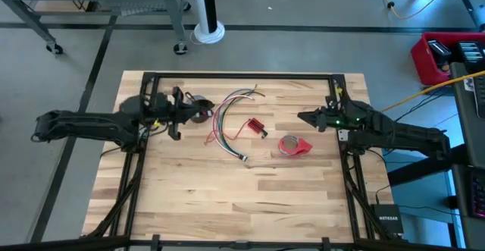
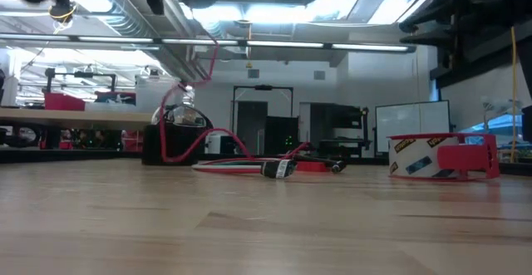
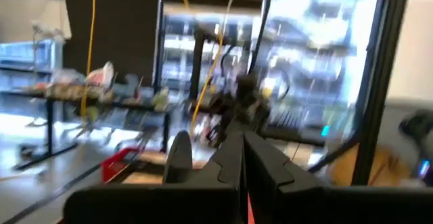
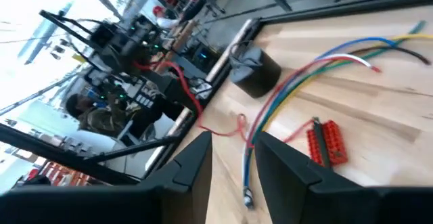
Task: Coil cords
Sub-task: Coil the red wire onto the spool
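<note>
High view: left gripper (image 1: 198, 111) closed beside the wire bundle (image 1: 225, 122); right gripper (image 1: 303, 117) open, apart; a red strand snagging could drag the bundle.

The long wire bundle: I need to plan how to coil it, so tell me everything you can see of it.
The long bundle of thin red, green, white and grey wires lies uncoiled on the wooden table, curving in an open arc. Its loose ends fan apart toward the far edge; the other end carries a small plug. One red strand rises off the table toward the left gripper. A small red rectangular block lies just beside it.
</note>
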Action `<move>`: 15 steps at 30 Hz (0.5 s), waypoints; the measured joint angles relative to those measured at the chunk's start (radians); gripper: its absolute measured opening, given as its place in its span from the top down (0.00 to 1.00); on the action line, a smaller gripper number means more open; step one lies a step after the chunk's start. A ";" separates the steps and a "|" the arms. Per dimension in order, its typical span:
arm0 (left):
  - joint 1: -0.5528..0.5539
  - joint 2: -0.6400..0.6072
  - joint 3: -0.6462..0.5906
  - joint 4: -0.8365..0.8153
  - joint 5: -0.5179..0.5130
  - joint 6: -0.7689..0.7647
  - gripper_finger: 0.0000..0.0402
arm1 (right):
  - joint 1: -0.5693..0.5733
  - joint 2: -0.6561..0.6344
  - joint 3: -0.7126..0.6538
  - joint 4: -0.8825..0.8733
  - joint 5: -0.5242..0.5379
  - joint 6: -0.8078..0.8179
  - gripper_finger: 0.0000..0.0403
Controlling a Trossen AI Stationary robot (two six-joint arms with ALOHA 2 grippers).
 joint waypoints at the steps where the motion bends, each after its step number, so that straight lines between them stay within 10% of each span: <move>1: -0.003 0.024 -0.030 0.084 0.000 -0.020 1.00 | 0.000 0.011 0.000 0.025 -0.005 0.000 0.71; 15: -0.063 0.529 0.077 0.360 0.011 -0.044 1.00 | 0.000 0.283 0.000 0.343 0.208 0.069 0.71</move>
